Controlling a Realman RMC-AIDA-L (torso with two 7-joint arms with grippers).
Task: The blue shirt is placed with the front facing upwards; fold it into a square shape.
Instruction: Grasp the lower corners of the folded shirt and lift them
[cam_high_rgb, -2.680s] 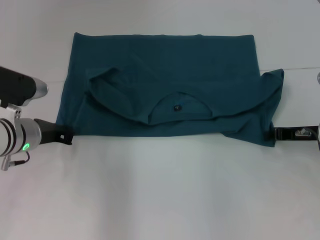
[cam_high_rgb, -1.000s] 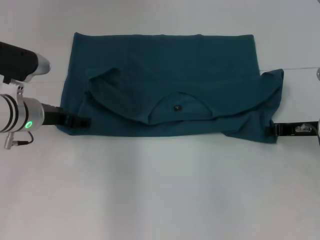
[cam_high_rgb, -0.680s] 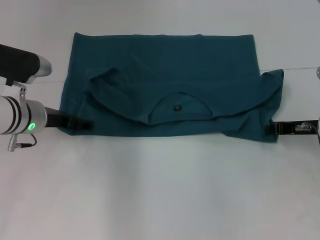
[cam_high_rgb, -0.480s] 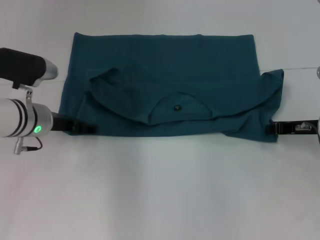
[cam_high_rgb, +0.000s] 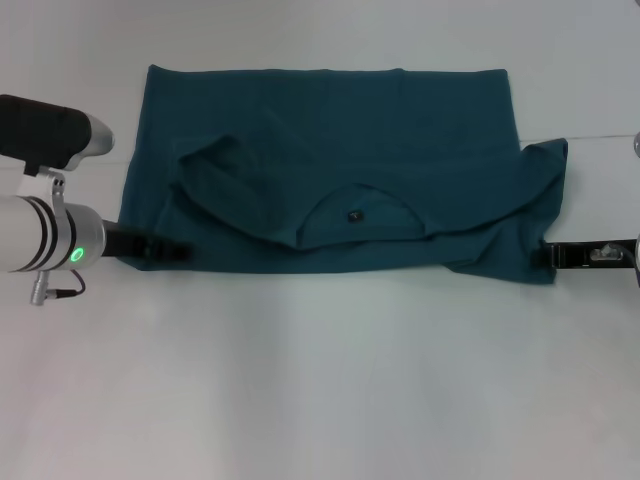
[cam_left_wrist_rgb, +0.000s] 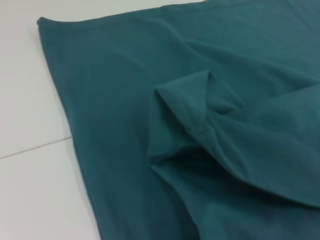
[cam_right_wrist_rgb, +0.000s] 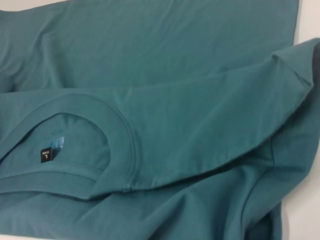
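Jaws, left: the left gripper (cam_high_rgb: 170, 250) is laid at the near left corner of the blue shirt (cam_high_rgb: 330, 170); its dark tip is blurred against the cloth, so whether the jaws are parted or closed cannot be told.
Jaws, right: the right gripper (cam_high_rgb: 556, 258) is set at the near right corner of the shirt, touching the hem; the state of its jaws cannot be told either.
Shirt, position: spread across the far middle of the white worktop (cam_high_rgb: 320, 380).
Shirt, shape: folded over on itself into a wide band, the upper part turned down toward the near edge.
Shirt, colour: dark teal-blue.
Neckline: a round ribbed collar (cam_right_wrist_rgb: 120, 130) is seen on top, with a small dark tag (cam_right_wrist_rgb: 45, 155) inside it.
Sleeves: one sleeve (cam_left_wrist_rgb: 192, 107) is bunched over the left side; the other is draped past the right edge.
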